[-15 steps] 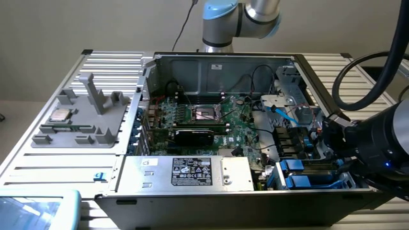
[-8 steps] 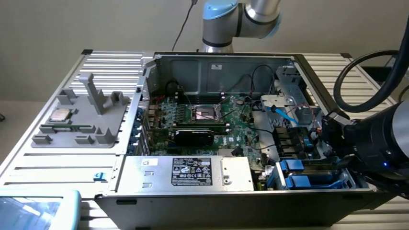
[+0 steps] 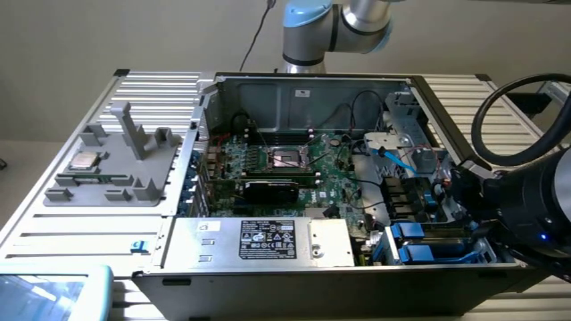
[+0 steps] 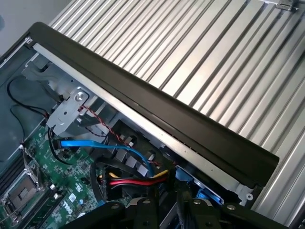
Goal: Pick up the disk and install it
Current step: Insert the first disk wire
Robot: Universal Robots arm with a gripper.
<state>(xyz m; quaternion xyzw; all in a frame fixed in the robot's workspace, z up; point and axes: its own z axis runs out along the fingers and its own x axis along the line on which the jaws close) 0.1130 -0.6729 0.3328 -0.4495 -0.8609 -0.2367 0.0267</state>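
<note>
My gripper (image 3: 461,195) hangs over the drive bay at the exterior view's right side of the open computer case (image 3: 308,87). In the wrist view the gripper's black body (image 4: 171,212) sits just inside the case's black side rail (image 4: 157,112). Blue plastic (image 4: 193,183), like the disk's bracket, lies directly ahead of it. The grey face and white label of the disk are hidden, so I cannot tell whether the gripper holds it. Two blue brackets (image 3: 419,234) sit stacked in the bay below the gripper.
A silver box with a black-and-white sticker (image 3: 267,241) fills the case's near corner. Blue, red and yellow cables (image 4: 138,179) cross beside the bay, next to the green motherboard (image 3: 295,167). A grey fixture (image 3: 111,174) with a small silver chip (image 3: 85,160) rests on the ribbed table (image 4: 228,62).
</note>
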